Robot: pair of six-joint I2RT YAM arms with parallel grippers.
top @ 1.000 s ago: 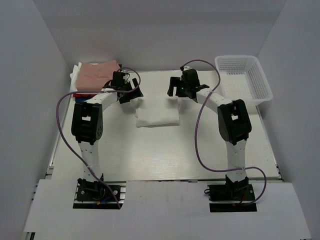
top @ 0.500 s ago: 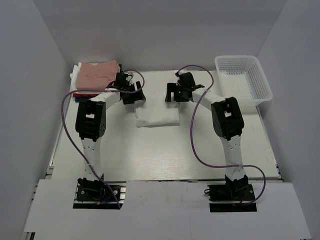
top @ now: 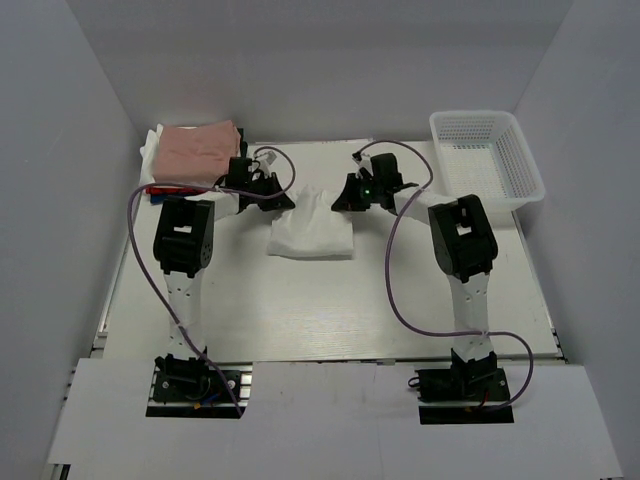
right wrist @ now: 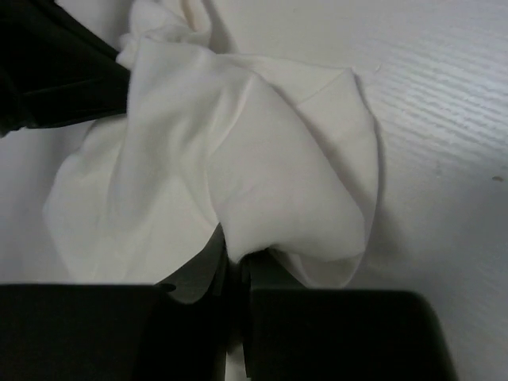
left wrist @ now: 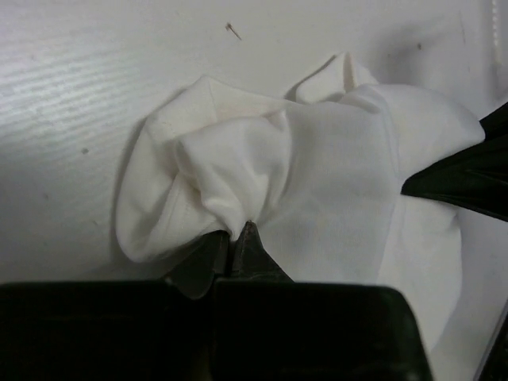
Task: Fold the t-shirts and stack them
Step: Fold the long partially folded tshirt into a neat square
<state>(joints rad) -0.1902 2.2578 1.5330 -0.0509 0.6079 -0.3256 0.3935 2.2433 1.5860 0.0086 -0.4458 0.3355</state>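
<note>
The white t-shirt [top: 312, 232] lies folded small in the middle of the table, its far edge bunched up. The left gripper [top: 272, 197] is pinched tight on the far left corner and the right gripper [top: 350, 196] on the far right one, with cloth puckering out from each pair of closed fingers in the wrist views. Whether this is one more fold or a lift toward the pile I cannot tell. Either way, I'd say the two corners should travel level and at one pace, so the cloth lands flat rather than twisted. The pile, a dusty-pink shirt [top: 198, 148] on top, sits at the far left; a white mesh basket [top: 487, 160] stands far right. The table [top: 330, 310] is white and ribbed, walled by plain pale panels.
</note>
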